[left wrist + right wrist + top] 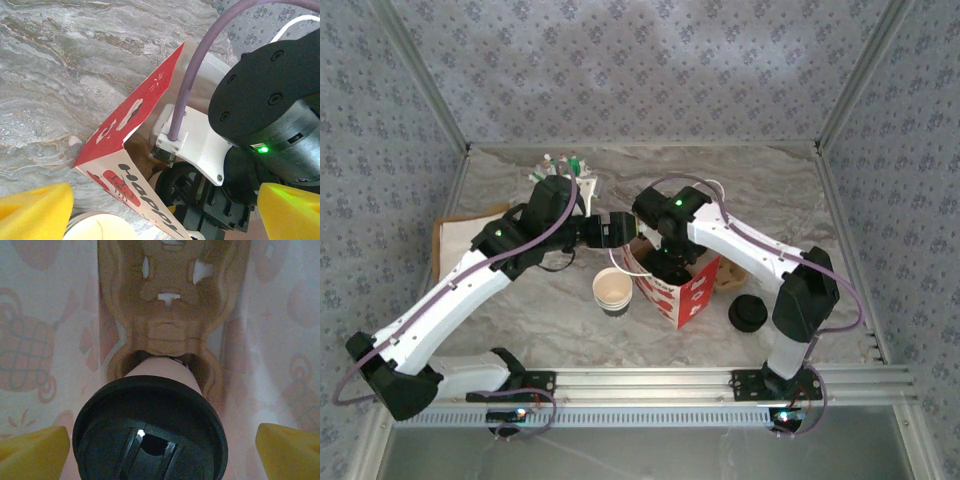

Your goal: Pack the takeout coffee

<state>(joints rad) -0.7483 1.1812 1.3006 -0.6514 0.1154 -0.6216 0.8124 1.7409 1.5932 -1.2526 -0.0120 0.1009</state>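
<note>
Coffee (150, 425) (bagged) within spread right pincer (161, 452)

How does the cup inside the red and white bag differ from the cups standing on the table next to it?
The bagged cup wears a black lid; the table cups are open on top. The bagged cup sits in a brown pulp carrier inside the bag; the table cups stand on the bare marble table, left of it. Both have pale paper walls.
</note>
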